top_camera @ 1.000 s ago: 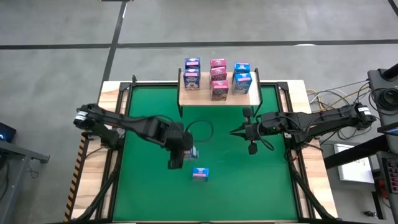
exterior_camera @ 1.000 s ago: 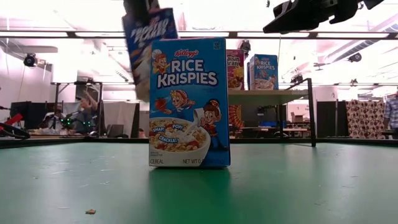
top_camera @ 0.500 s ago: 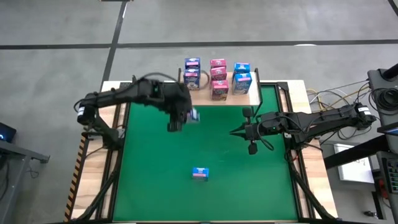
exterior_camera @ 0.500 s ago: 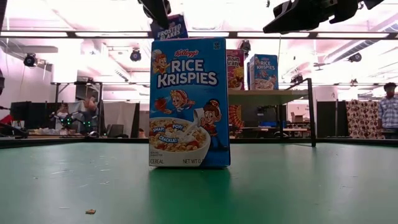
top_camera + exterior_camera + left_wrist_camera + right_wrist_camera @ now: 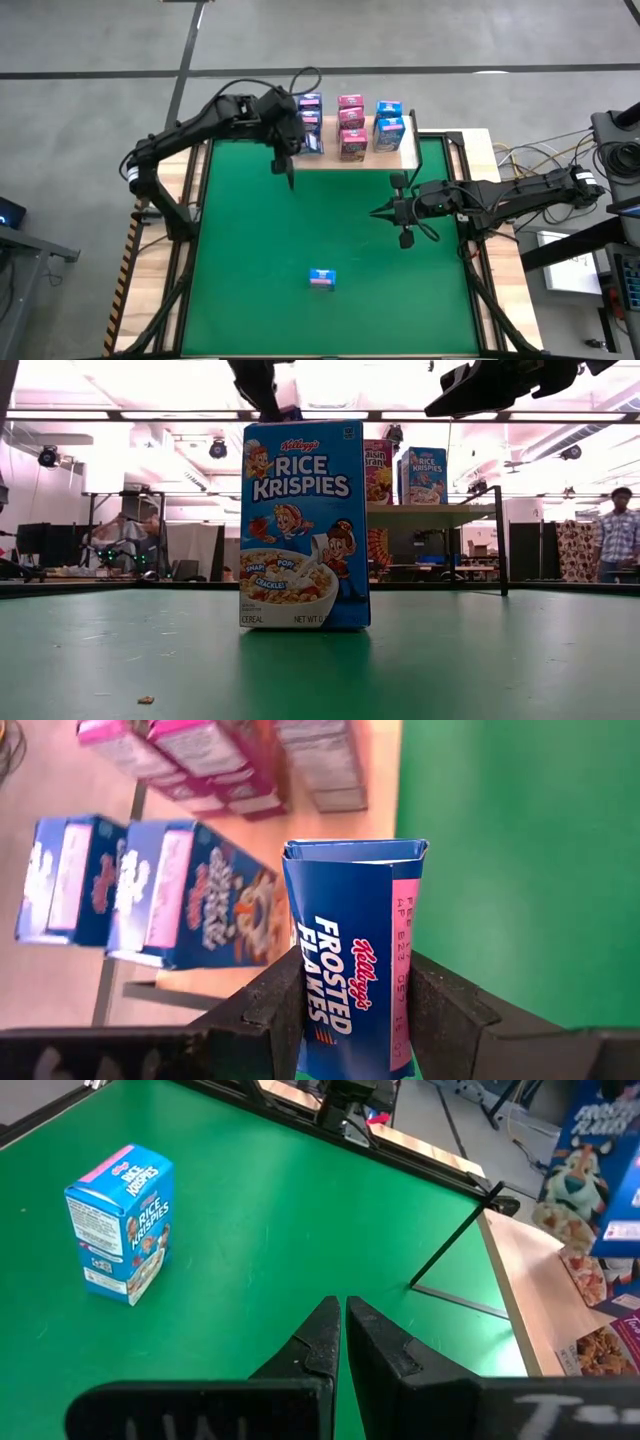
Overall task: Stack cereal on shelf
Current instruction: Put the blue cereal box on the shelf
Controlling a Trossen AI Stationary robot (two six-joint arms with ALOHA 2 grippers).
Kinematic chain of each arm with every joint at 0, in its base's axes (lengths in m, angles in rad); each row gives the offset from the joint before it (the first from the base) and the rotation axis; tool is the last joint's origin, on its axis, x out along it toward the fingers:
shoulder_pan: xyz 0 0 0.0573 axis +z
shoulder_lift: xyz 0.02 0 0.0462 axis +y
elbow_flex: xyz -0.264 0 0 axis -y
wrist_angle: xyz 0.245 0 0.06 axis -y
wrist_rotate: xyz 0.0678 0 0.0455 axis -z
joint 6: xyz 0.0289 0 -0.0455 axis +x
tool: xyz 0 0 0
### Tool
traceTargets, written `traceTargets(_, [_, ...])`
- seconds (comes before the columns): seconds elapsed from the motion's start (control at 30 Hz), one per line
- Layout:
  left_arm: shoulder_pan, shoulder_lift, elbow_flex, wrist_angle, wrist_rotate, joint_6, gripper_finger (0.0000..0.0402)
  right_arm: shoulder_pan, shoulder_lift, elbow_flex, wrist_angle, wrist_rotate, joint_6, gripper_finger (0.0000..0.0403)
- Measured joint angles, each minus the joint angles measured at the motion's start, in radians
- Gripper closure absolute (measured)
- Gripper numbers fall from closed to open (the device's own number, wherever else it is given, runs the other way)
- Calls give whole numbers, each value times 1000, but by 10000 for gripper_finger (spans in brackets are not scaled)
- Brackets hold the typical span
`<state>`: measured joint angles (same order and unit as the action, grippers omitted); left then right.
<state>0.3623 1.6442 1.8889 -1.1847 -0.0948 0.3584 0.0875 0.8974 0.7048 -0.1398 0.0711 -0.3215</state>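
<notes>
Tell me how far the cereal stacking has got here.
Done: several small pink and blue cereal boxes stand on the light-wood shelf. In hand: the left gripper holds a dark blue Frosted Flakes box by the shelf's left end. Left: one light blue Rice Krispies box on the green table. The right gripper waits shut.

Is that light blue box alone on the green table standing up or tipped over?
Upright: the Rice Krispies box rests on its base, front reading right way up.

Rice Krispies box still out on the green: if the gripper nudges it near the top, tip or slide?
Probably tips: the Rice Krispies box stands upright, taller than its base is wide. Likely light, being a tiny carton. Its flat sides should hold in a pinch, as the left gripper holds the Frosted Flakes box.
</notes>
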Motion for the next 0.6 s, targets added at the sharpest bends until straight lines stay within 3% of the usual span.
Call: traceTargets(0.6, [46, 99, 0, 8, 26, -1, 246, 0, 0, 0, 3, 8, -19, 390])
